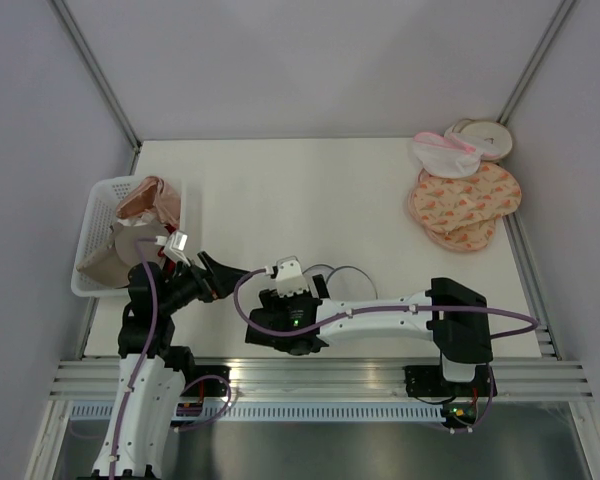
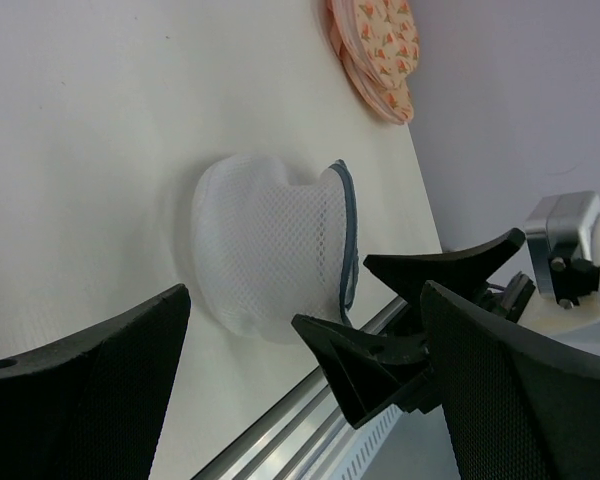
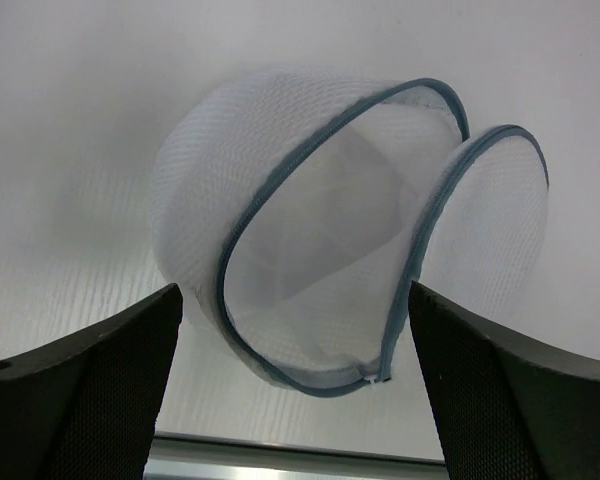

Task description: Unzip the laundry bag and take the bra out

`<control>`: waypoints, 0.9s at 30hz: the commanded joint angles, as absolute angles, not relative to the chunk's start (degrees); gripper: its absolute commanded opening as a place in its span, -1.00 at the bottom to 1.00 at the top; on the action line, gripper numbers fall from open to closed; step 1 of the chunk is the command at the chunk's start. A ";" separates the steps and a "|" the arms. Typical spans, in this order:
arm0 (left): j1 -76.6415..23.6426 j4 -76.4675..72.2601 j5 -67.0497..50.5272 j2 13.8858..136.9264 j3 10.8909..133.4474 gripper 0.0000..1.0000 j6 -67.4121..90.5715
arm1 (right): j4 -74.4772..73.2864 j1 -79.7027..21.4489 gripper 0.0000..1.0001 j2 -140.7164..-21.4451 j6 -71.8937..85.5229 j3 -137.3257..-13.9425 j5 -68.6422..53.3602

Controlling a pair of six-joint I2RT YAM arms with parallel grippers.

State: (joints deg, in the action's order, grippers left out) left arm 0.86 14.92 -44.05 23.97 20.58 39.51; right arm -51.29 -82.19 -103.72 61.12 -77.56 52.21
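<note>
At the near table edge, the laundry bag lies on its side with its lid flap hanging open and nothing visible inside. Its mouth faces your right gripper, which sits just before it, fingers spread and empty. Your left gripper, also spread, views it side-on from farther off. The taupe bra seems to lie in the basket, far left.

The top camera looks down from high behind the near edge, taking in the whole table. The left wrist camera faces right along the near edge, close to the bag. The right wrist camera sits closer still, facing the bag's open mouth. Both wrist views share the bag.
</note>
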 commanded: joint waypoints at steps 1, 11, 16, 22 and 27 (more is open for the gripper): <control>0.70 14.68 -45.00 23.38 20.13 0.99 37.27 | -56.25 -84.28 0.96 -102.31 62.05 -78.93 57.92; 0.70 14.41 -44.91 23.55 19.78 0.99 37.35 | -65.85 -84.29 0.96 -102.22 70.85 -77.18 58.72; 0.70 14.76 -45.35 23.20 19.86 0.99 37.27 | -48.74 -80.70 0.96 -95.91 64.08 -65.94 53.10; 0.70 15.12 -45.35 22.85 20.04 0.99 37.53 | -34.59 -75.42 0.96 -91.59 55.65 -55.91 49.75; 0.70 15.12 -45.61 22.50 20.30 0.99 37.97 | -23.04 -72.86 0.64 -89.74 47.13 -50.54 44.74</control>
State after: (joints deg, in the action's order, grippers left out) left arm 0.86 15.42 -44.07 23.18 20.21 39.46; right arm -34.26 -73.54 -91.90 53.78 -52.14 48.27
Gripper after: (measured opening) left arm 0.993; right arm 0.869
